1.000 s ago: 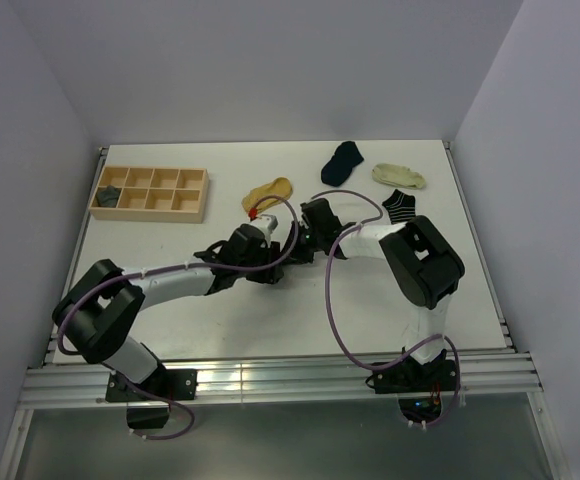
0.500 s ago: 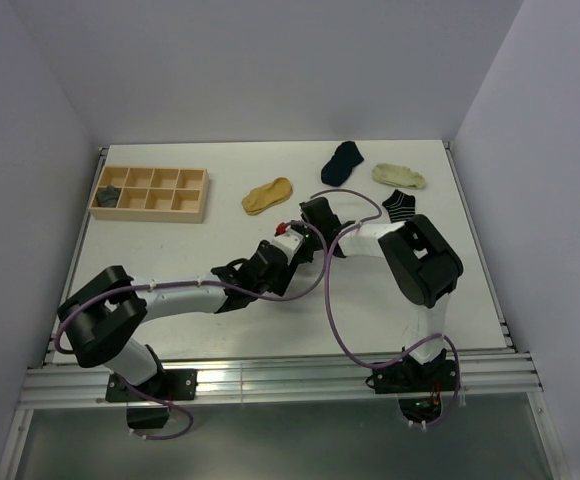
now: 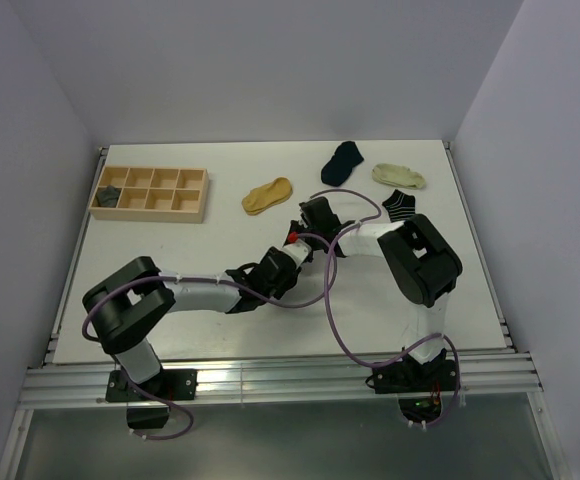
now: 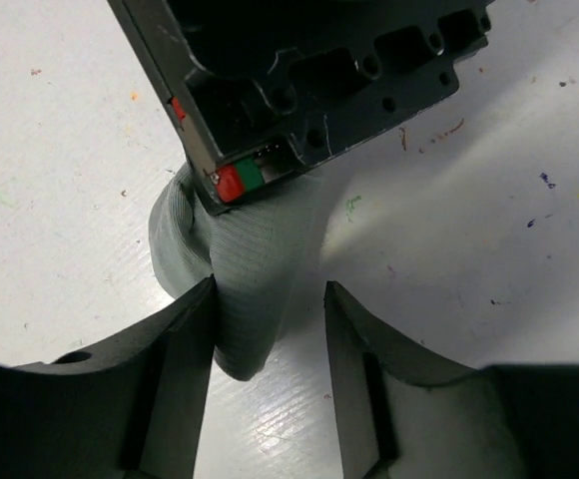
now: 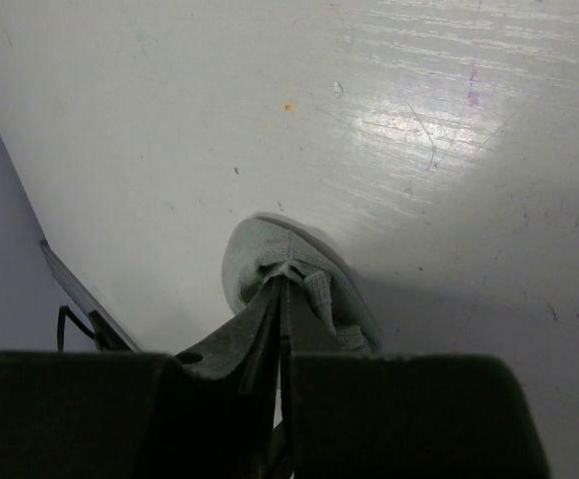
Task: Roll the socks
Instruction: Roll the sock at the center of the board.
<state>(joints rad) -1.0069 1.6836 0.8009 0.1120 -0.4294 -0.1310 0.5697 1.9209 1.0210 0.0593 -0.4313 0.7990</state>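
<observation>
Dark grey sock (image 3: 108, 196) sits balled in the tray's (image 3: 150, 215) near-left compartment. To the tray's right, mustard (image 3: 267, 195), navy (image 3: 342, 161), cream (image 3: 399, 176) and striped (image 3: 401, 206) socks lie flat, and the light grey sock (image 4: 240, 261) is bunched.

A light grey sock (image 4: 245, 269) of fine ribbed knit cloth, matt and soft. The white bench (image 4: 489, 200) is smooth with a faint sheen, fine brushed lines and small coloured specks. The left gripper (image 4: 270, 299) has matt black plastic jaws, lightly scuffed. A compartment tray (image 3: 150, 213) of pale wood. A front rail (image 3: 270, 378) of ridged silver metal.

Left gripper (image 3: 295, 241) beside right gripper (image 3: 310, 221), possibly touching
</observation>
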